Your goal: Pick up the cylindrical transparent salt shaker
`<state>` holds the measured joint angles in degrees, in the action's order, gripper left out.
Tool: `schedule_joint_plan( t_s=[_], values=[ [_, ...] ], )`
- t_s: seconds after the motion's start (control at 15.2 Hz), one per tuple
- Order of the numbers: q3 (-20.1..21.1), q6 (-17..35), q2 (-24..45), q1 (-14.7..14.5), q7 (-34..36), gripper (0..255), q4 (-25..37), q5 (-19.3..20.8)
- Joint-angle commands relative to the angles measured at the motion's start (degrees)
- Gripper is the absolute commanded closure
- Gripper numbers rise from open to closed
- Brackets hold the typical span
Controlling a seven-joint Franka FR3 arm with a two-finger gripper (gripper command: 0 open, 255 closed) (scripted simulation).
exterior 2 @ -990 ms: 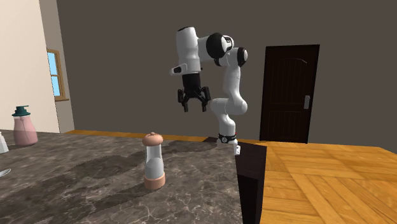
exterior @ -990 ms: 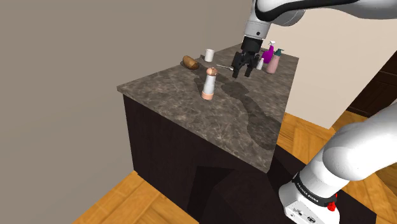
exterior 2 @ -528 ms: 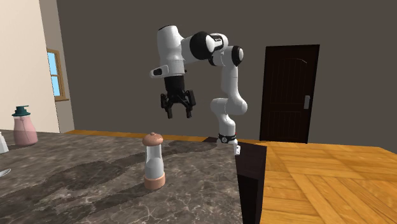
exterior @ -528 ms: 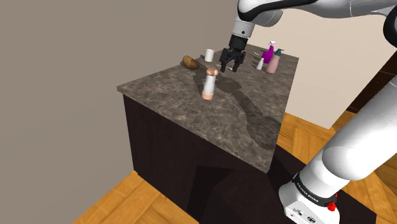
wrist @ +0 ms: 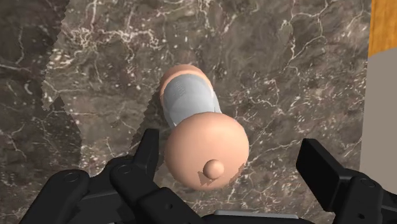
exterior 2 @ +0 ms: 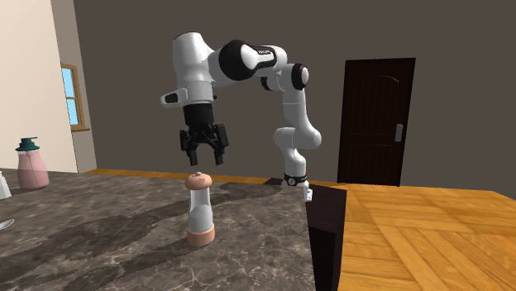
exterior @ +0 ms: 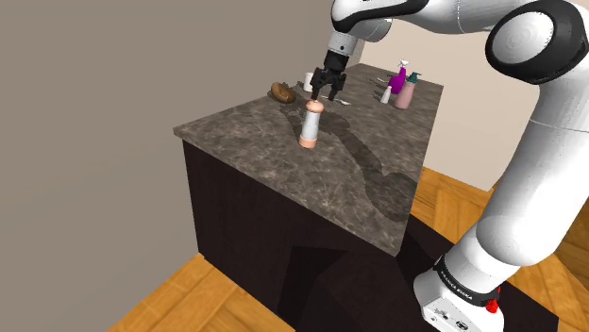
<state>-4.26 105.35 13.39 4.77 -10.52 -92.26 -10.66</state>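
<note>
The fingers [wrist: 150, 150] stand spread wide apart, gripping nothing. Directly below them the salt shaker [wrist: 191, 100] stands upright on the dark marbled surface [wrist: 286, 57]. It has a pale grey body between a peach base and a rounded peach cap with a small knob. The cap sits in the gap between the fingers, nearer one than the other and touching neither. In the second exterior view the fingers [exterior 2: 191, 154] hang just above the shaker's cap, a sliver apart from it. Well beyond the fingers, a pink bottle [exterior: 404, 94] stands at the surface's far end.
</note>
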Motion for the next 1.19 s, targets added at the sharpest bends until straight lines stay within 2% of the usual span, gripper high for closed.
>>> schedule_joint_plan(
  t_s=[0.0, 0.53, 0.59, 1.12],
  values=[
    [0.0, 0.1, 2.6, 0.3, -0.4, 0, 2.7, -0.5],
    [0.1, 4.8, 3.3, 0.2, -1.2, 0, -1.4, -0.8],
    [0.1, 4.9, 3.3, 0.2, -1.2, 255, -1.5, -0.8],
    [0.1, 4.9, 3.5, 0.2, -1.2, 255, -1.2, -0.8]
  ],
)
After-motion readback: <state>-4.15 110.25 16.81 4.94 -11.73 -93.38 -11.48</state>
